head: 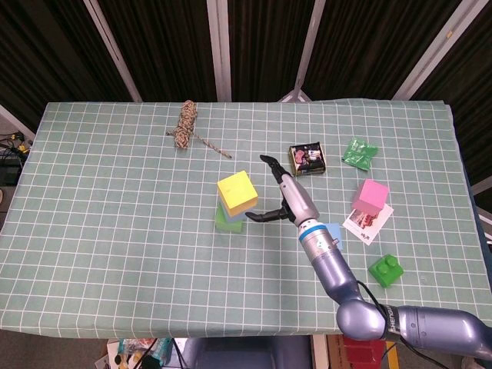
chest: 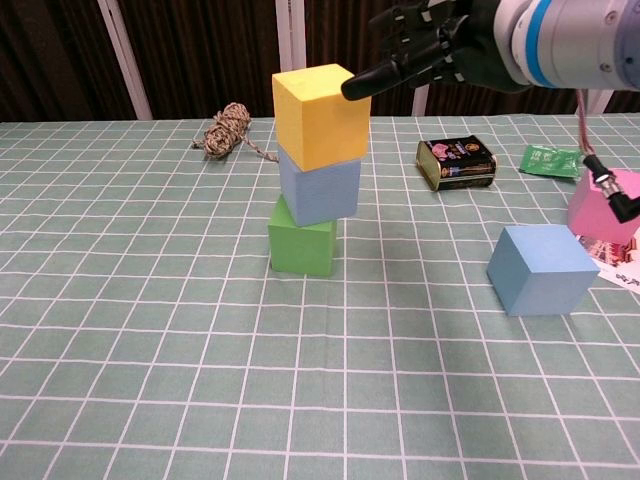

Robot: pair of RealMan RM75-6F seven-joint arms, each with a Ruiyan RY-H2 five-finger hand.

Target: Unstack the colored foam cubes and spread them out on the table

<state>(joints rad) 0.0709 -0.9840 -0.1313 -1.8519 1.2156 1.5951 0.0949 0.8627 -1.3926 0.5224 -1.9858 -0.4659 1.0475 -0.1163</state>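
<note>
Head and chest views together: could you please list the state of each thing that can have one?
Yellow cube: top of the stack, sitting skewed.
Grey-blue cube: middle of the stack.
Green cube: bottom, on the table.
Light blue cube: alone on the table.
Pink cube: alone, resting partly on a card.
Right hand: empty, fingers apart, beside the yellow cube.
Tin: on its side.
Rope: coiled.

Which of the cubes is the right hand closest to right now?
The yellow cube topping the stack: the open right hand is beside its upper edge. The blue cube and pink cube sit apart on the table.
</note>
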